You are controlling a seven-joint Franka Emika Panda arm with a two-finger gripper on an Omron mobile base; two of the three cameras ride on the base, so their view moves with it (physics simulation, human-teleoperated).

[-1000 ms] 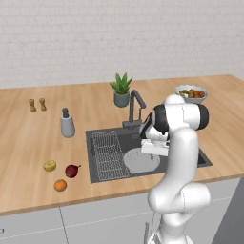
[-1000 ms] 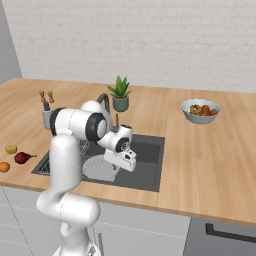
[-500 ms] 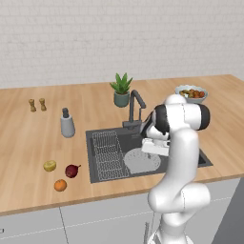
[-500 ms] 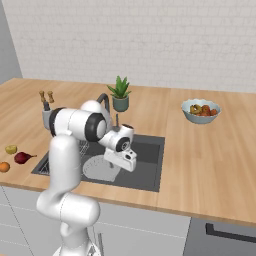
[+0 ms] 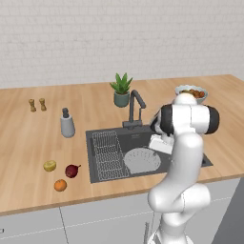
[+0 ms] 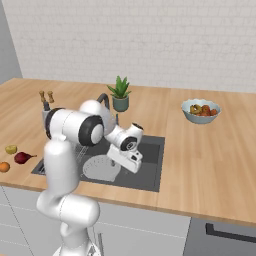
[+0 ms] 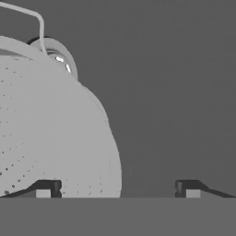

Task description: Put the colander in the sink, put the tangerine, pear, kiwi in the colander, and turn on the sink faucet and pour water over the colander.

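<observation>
One colander lay in the one sink, right of the wire rack and below the single sink faucet. In the hand view its rim sat at about ten o'clock from the claw, whose fingers stood spread wide and held nothing, one tip over the rim. Three loose fruits lay on the desk at the sink's nine o'clock: one tangerine, one dark red fruit, one yellow-green fruit. No writing could be read.
</observation>
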